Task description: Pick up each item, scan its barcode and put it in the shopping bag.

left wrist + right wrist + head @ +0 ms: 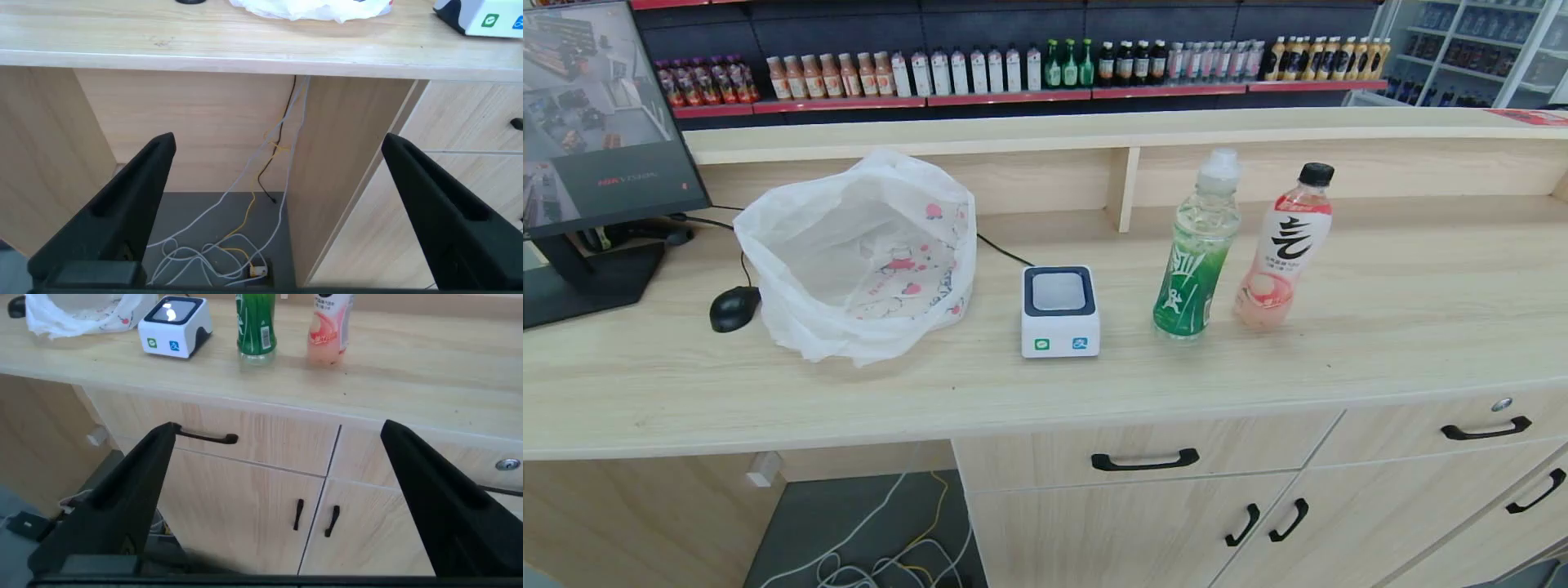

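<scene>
- Head view: high above the counter [1258,367], looking forward and down over its whole top to the shelves [1013,96] behind.
- Left wrist view: low, before the counter's open recess, facing cables [196,255]; bag [310,8] and scanner [482,16] barely caught.
- Right wrist view: low, seemingly slightly higher, facing the drawers [270,449]; shares scanner, green bottle [256,327] and pink bottle [329,331] with the head view.

Pale wood-grain counter [1380,327], smooth and matt. On it, a bag [792,237] of thin white plastic film, half see-through and crinkled, with a faint shine on the folds. A scanner [1059,310] in smooth white plastic, its top window glossy like glass. A green bottle [1196,253] and a pink bottle [1282,245], both clear glossy plastic with slick printed sleeves (the pink one's cap is black plastic). A mouse [734,308] in matt black plastic. Matt black drawer handles [1145,461], metal or plastic unclear.
</scene>
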Controlling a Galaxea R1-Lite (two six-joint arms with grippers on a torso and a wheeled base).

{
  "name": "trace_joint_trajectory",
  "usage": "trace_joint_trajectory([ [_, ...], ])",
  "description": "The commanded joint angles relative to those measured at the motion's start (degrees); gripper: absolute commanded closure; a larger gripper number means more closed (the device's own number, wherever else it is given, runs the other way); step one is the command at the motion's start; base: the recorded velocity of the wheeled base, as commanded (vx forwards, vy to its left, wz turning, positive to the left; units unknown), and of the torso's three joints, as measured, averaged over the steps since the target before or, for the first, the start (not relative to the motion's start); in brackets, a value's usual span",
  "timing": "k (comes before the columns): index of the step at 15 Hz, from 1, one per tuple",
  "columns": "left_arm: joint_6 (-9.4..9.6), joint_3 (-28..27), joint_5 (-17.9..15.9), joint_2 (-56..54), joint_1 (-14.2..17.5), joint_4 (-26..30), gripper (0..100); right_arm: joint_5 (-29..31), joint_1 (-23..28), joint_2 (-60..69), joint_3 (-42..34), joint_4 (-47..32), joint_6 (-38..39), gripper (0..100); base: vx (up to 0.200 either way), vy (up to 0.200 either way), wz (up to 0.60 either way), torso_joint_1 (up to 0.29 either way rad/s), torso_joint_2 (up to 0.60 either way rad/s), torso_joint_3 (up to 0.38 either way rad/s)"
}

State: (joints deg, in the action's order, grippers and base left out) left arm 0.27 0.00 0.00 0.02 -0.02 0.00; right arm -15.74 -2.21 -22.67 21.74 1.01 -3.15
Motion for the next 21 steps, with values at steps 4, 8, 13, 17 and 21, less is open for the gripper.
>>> trace_joint_trajectory([
  [4, 0.0, 0.0, 0.0, 0.0, -0.1, 0.0, 0, -0.8, -6.8, -13.6, 5.6, 3.0, -4.5, 0, 0.0, 0.0, 0.0, 0.0, 0.0, 0.0],
  [8, 0.0, 0.0, 0.0, 0.0, -0.1, 0.0, 0, -0.7, -10.7, -20.7, 5.2, 11.1, -6.0, 0, 0.0, 0.0, 0.0, 0.0, 0.0, 0.0],
  [13, 0.0, 0.0, 0.0, 0.0, -0.1, 0.0, 0, -0.6, -15.5, -26.6, 5.4, 14.8, -9.2, 0, 0.0, 0.0, 0.0, 0.0, 0.0, 0.0],
  [17, 0.0, 0.0, 0.0, 0.0, 0.0, 0.0, 0, 0.3, -16.8, -32.5, 5.6, 21.6, -9.8, 0, 0.0, 0.0, 0.0, 0.0, 0.0, 0.0],
  [21, 0.0, 0.0, 0.0, 0.0, -0.1, 0.0, 0, 11.3, -28.2, -41.7, 6.0, 33.3, -8.6, 0, 0.0, 0.0, 0.0, 0.0, 0.0, 0.0],
])
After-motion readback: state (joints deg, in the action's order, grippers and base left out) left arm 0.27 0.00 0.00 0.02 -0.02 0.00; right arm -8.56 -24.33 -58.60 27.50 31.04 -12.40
